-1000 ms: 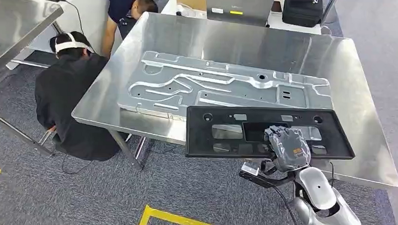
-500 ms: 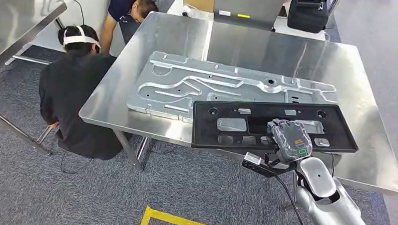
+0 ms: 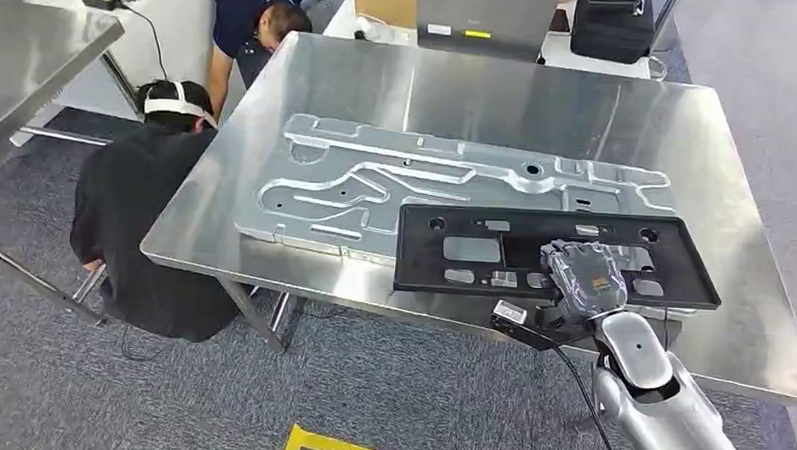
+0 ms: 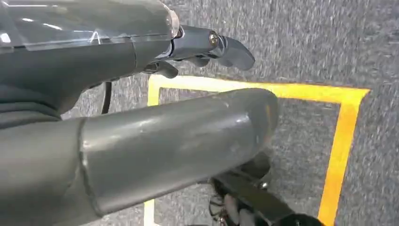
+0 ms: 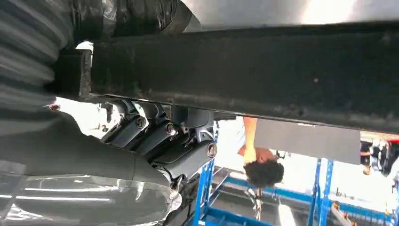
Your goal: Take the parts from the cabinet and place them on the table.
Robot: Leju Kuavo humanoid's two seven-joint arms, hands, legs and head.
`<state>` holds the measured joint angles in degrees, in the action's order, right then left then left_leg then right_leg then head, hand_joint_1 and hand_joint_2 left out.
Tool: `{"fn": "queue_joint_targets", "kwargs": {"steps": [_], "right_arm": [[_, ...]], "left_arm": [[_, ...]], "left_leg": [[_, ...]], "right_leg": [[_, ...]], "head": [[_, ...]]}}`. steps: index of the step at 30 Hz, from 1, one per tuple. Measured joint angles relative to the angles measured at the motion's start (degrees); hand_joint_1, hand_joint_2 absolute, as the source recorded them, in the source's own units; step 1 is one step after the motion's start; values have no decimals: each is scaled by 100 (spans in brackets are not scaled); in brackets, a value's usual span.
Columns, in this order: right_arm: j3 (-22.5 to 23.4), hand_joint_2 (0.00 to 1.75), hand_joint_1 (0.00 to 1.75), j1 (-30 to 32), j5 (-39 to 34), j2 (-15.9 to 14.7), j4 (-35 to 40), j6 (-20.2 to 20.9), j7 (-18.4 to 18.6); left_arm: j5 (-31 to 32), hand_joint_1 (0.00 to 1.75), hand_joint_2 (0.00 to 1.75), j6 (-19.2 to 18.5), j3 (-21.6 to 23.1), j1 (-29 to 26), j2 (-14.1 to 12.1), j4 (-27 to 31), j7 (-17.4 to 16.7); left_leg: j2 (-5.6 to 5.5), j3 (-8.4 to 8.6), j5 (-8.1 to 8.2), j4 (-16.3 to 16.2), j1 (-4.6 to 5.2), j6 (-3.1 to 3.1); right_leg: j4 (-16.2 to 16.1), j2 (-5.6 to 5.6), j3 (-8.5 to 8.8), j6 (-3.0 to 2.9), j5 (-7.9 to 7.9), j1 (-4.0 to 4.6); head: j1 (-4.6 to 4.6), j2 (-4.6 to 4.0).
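Because we are bringing a long flat part to the table, we are gripping the black plastic frame (image 3: pixel 533 258) near the middle of its near edge with our right hand (image 3: pixel 585 279), which should be keeping its two ends balanced and roughly level. Our fingers are curling over the frame while the thumb is pressing on it from below; the right wrist view is showing those dark fingers (image 5: pixel 165 134) on the upper side of the black bar. We are holding the frame over the near right part of the steel table (image 3: pixel 499 98), its far edge overlapping the silver stamped panel (image 3: pixel 446 182) that is already lying flat across the table's middle. We cannot tell whether the frame is touching the table or the panel yet, so we are judging the placing as nearly done but not released.

Our left hand (image 4: pixel 141 136) is hanging low over grey carpet and a yellow floor line (image 4: pixel 346 136), carrying nothing; its fingers are lying loosely apart.

Counting now: we are seeing two parts at the table, one silver and one black. Two people are bending at the far left, one in a black top (image 3: pixel 140 206) and one in a blue top (image 3: pixel 244 9).
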<state>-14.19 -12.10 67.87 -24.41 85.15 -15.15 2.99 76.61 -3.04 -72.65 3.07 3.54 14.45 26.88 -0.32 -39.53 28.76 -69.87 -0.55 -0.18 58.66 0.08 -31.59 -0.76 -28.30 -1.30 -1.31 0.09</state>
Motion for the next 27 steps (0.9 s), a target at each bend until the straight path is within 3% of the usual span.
{"fn": "queue_joint_targets", "kwargs": {"steps": [1,2,3,4,6,8,9,11,12,13,14,15,17,19,21,23,24,27], "right_arm": [[0,175,175,-3,-11,2,-22,0,2],[2,175,175,-5,-22,2,-46,0,7],[2,175,175,-23,-35,0,-70,0,15],[7,175,175,-29,-39,0,-87,4,17],[15,175,175,-28,-48,0,-122,9,22],[26,175,175,-28,-55,-13,-138,9,20],[44,175,175,-50,-55,-26,-144,9,20],[64,175,175,-75,-57,-40,-168,18,28],[64,175,175,-69,-57,-40,-192,33,31],[64,175,175,-63,-57,-39,-216,42,31],[64,175,175,-62,-57,-40,-238,42,22],[66,175,175,-63,-59,-39,-253,42,20],[96,175,175,-69,-77,-44,-282,42,20],[107,175,175,-94,-81,-46,-297,44,20],[120,175,175,-88,-92,-46,-330,48,18],[131,175,175,-76,-92,-46,-336,48,17],[138,175,175,-81,-92,-46,-339,50,17],[140,175,175,-87,-109,-46,-374,52,17]], "left_arm": [[0,0,0,0,0,2,-4,0,0],[0,0,0,0,0,-1,-15,0,0],[0,0,0,0,0,4,-15,0,-4],[0,0,0,0,0,14,-20,2,-6],[0,0,0,0,0,-6,-26,2,-9],[11,0,0,0,2,-8,-26,0,-7],[13,0,0,0,2,-3,-26,2,-7],[13,0,0,0,2,9,-26,0,-7],[13,0,0,0,2,7,-26,0,-7],[15,0,0,0,2,2,-26,0,-9],[15,0,0,0,2,-4,-26,0,-9],[15,0,0,0,2,-9,-26,0,-9],[15,0,0,0,2,-10,-26,0,-9],[17,0,0,0,2,8,-26,-2,-15],[17,0,0,0,2,2,-26,-2,-15],[22,0,0,0,4,5,-28,-4,-15],[22,0,0,0,4,11,-26,-7,-13],[22,0,0,2,4,12,-50,-7,-17]], "left_leg": [[1,222,-317,536,-2,24],[2,374,-471,965,0,56],[-4,454,-395,1021,40,71],[-5,458,-340,1054,43,103],[-11,443,-319,1076,57,149],[-10,573,-341,1205,14,230],[-4,620,-323,1241,11,271],[-5,661,-276,1241,25,315],[-5,690,-245,1239,34,324],[-9,729,-211,1236,41,323],[-12,781,-175,1234,44,319],[-15,841,-131,1230,47,313],[-22,964,-26,1225,55,283],[-38,952,26,1196,85,216],[-25,962,51,1232,70,173],[-11,1013,142,1201,79,99],[-1,941,236,965,80,72],[-2,114,719,-429,33,4]], "right_leg": [[0,0,61,21,-41,-1],[-4,-1,99,49,-85,0],[24,2,90,94,-112,42],[15,7,61,121,-103,29],[-34,3,81,187,-112,16],[21,-5,139,258,-186,-5],[291,-4,10,264,-328,-1],[1207,-2,-516,285,-696,4],[1629,-2,-802,292,-791,1],[1781,-3,-961,292,-724,0],[1641,-3,-963,285,-507,1],[1280,-4,-850,270,-197,2],[246,-5,-458,206,452,12],[37,-9,-365,136,288,72],[70,-1,-383,89,257,92],[-27,2,-264,44,239,9],[-50,-3,-199,-10,205,7],[-49,-13,-96,-49,106,13]], "head": [[0,0],[0,0],[-2,0],[0,0],[-2,0],[-4,0],[-2,0],[-2,0],[-2,0],[-2,0],[-2,0],[-2,0],[-2,0],[-2,0],[-2,0],[-2,0],[-2,0],[-2,0]]}}
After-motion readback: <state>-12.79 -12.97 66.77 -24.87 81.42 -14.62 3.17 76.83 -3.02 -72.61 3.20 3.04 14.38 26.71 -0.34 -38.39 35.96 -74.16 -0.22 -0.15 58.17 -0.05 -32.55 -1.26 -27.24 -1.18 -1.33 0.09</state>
